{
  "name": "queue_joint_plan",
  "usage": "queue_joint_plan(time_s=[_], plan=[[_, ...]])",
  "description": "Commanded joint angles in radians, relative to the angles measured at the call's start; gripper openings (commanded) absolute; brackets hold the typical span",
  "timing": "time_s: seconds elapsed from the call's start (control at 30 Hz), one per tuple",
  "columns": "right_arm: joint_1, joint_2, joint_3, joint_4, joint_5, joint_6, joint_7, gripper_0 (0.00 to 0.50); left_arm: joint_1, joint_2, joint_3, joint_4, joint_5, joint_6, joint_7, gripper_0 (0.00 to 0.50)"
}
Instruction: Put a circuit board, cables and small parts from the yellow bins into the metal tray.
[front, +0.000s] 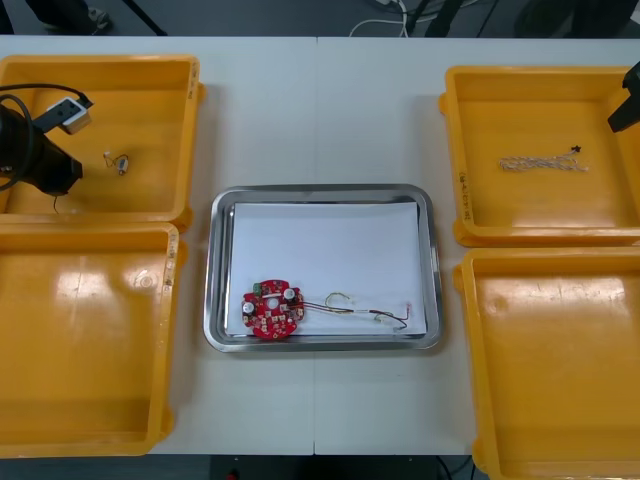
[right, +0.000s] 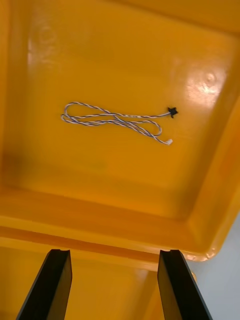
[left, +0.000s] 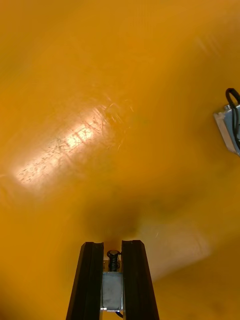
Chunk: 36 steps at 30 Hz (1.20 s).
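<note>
Left gripper (left: 113, 246): held over the floor of the far left yellow bin (front: 190, 140), fingers pinched on a small metal part (left: 112, 285).
Second small metal part (front: 117, 160): seen lying loose in the same bin, near the left arm.
Right gripper (right: 114, 255): held by the rim of the far right yellow bin (front: 452, 150), fingers spread, nothing between them.
Twisted blue and white cable (right: 115, 120): laid in loops on that bin's floor, beyond the fingers.
Metal tray (front: 220, 270): set on the bench (front: 320, 110) between the bins, white inside.
Circuit board (front: 272, 308): laid in the tray's near left corner, with a thin cable (front: 365, 311) stretched out just to its right.
</note>
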Motion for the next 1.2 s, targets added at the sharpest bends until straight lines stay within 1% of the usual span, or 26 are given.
queue_joint_plan(time_s=[0.03, 0.13, 0.2, 0.3, 0.33, 0.37, 0.43, 0.5, 0.53, 0.67, 0.77, 0.9, 1.0, 1.07, 1.2], plan=[[-0.069, -0.029, -0.053, 0.047, 0.065, 0.004, -0.008, 0.500, -0.015, -0.001, 0.061, -0.118, -0.063, 0.101, 0.076, 0.000], [-0.078, -0.022, -0.065, 0.079, 0.100, 0.004, -0.017, 0.500, -0.015, -0.001, 0.067, -0.183, -0.100, 0.170, 0.127, 0.000], [-0.090, -0.008, -0.088, 0.115, 0.140, 0.004, -0.028, 0.500, -0.015, -0.001, 0.067, -0.233, -0.126, 0.227, 0.176, 0.000], [-0.112, 0.012, -0.118, 0.162, 0.194, 0.004, -0.042, 0.500, -0.008, -0.001, 0.067, -0.290, -0.130, 0.281, 0.240, 0.000], [-0.117, 0.015, -0.124, 0.171, 0.202, 0.004, -0.045, 0.500, -0.003, -0.003, 0.067, -0.305, -0.132, 0.290, 0.251, 0.000], [-0.129, 0.023, -0.127, 0.191, 0.220, 0.004, -0.056, 0.500, 0.012, -0.003, 0.067, -0.345, -0.133, 0.307, 0.282, 0.000], [-0.138, 0.029, -0.127, 0.211, 0.231, 0.004, -0.083, 0.500, 0.032, -0.003, 0.067, -0.390, -0.136, 0.322, 0.309, 0.000], [-0.144, 0.046, -0.127, 0.231, 0.232, 0.004, -0.140, 0.500, 0.055, -0.003, 0.067, -0.459, -0.139, 0.359, 0.351, 0.000], [-0.144, 0.050, -0.127, 0.231, 0.232, 0.004, -0.154, 0.500, 0.058, -0.003, 0.067, -0.471, -0.139, 0.370, 0.362, 0.000], [-0.146, 0.084, -0.125, 0.231, 0.239, 0.004, -0.244, 0.500, 0.077, -0.006, 0.066, -0.581, -0.142, 0.476, 0.437, 0.000], [-0.146, 0.104, -0.127, 0.231, 0.243, 0.004, -0.284, 0.500, 0.101, -0.019, 0.066, -0.667, -0.144, 0.516, 0.487, 0.000], [-0.147, 0.129, -0.127, 0.231, 0.255, 0.003, -0.313, 0.500, 0.130, -0.038, 0.046, -0.776, -0.141, 0.563, 0.576, 0.000], [-0.150, 0.135, -0.127, 0.242, 0.271, -0.010, -0.324, 0.500, 0.144, -0.055, 0.021, -0.841, -0.144, 0.578, 0.652, 0.000], [-0.170, 0.144, -0.127, 0.280, 0.285, -0.027, -0.332, 0.500, 0.153, -0.075, 0.001, -0.885, -0.147, 0.592, 0.717, 0.000], [-0.224, 0.159, -0.127, 0.385, 0.306, -0.075, -0.339, 0.500, 0.153, -0.105, -0.034, -0.936, -0.158, 0.612, 0.810, 0.001]])
